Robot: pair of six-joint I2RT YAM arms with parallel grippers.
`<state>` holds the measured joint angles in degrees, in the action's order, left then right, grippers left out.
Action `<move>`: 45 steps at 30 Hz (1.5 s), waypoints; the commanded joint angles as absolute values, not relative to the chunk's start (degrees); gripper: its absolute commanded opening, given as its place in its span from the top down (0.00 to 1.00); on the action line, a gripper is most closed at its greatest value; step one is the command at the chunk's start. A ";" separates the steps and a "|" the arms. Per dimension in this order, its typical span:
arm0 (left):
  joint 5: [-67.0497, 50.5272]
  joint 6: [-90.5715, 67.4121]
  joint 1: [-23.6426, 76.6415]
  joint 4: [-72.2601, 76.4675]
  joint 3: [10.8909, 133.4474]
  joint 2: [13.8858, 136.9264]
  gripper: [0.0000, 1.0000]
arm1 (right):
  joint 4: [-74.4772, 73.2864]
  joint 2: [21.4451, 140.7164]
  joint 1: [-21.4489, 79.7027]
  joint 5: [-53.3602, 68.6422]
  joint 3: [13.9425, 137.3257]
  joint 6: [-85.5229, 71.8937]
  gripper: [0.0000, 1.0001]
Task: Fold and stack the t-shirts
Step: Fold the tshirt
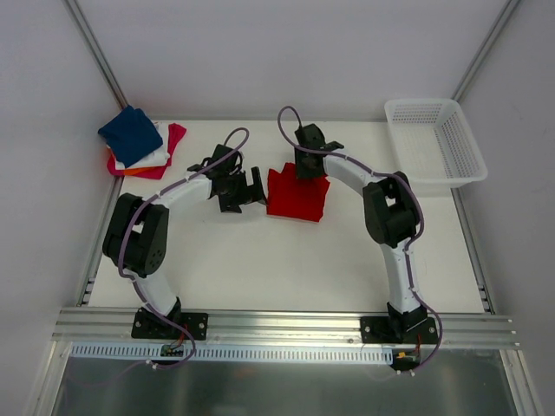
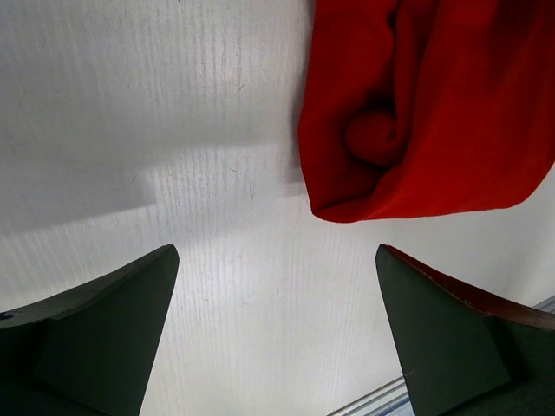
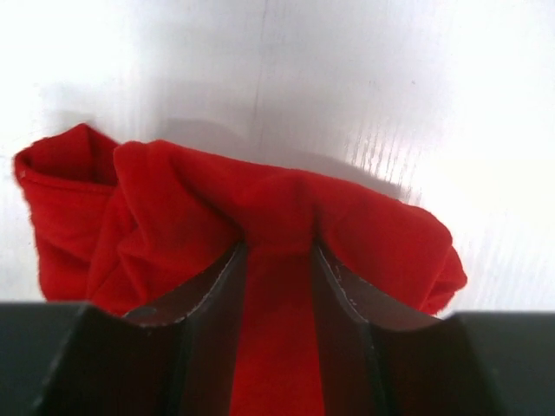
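The right tool [image 3: 277,251] grips the bunched bright red cloth t-shirt [image 1: 297,198], not yet folded flat, the left tool [image 2: 276,251] spread empty beside it; the navy-topped pile of folded tees [image 1: 132,134] waits well left of it.

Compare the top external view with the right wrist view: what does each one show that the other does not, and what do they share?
Only the top external view shows the stack of folded t-shirts at the far left corner, the white basket and the open left claw. Only the right wrist view shows the right claw pinching a ridge of cloth. Both show the red t-shirt on the white table.
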<state>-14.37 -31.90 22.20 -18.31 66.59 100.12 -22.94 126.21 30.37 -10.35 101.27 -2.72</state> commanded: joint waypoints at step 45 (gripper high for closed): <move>-12.92 -30.76 22.68 -18.02 66.18 97.03 0.01 | -21.01 129.65 30.94 4.93 106.79 -5.19 0.62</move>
<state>-12.93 -31.88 22.20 -18.26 65.63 98.61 -21.10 131.98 30.63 2.85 107.33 -4.56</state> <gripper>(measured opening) 0.990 0.378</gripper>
